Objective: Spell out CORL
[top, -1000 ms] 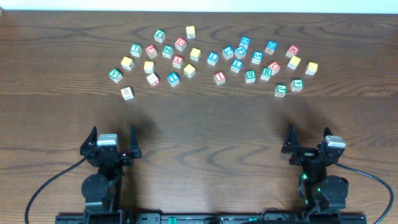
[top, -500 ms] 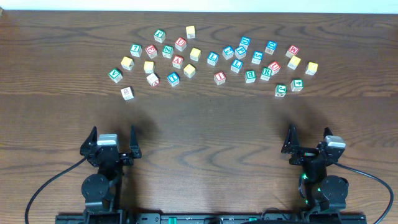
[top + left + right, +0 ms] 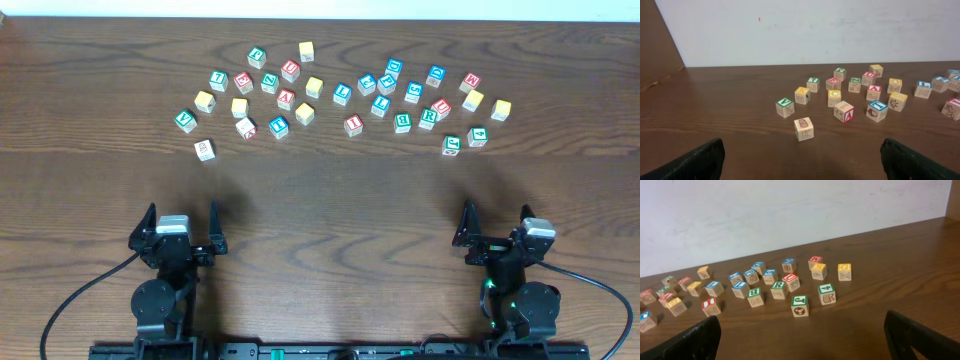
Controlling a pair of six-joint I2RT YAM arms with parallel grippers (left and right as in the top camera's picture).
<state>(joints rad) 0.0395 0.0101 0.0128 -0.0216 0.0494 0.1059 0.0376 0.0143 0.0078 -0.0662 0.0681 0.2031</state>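
Nothing has moved: left fingers (image 3: 213, 228) and right fingers (image 3: 466, 222) wait spread open and empty, the probably light, rigid CORL cubes (image 3: 428, 115) scattered well ahead on the desk (image 3: 320, 200), best pinched across opposite flat faces.

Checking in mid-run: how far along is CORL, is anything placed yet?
Done: nothing. No C-O-R-L row is set out, and the lettered cubes lie scattered at the far side of the table. In hand: nothing. The left gripper and right gripper are open and empty at the near edge. Left: all four picks and placements, including the green R cube.
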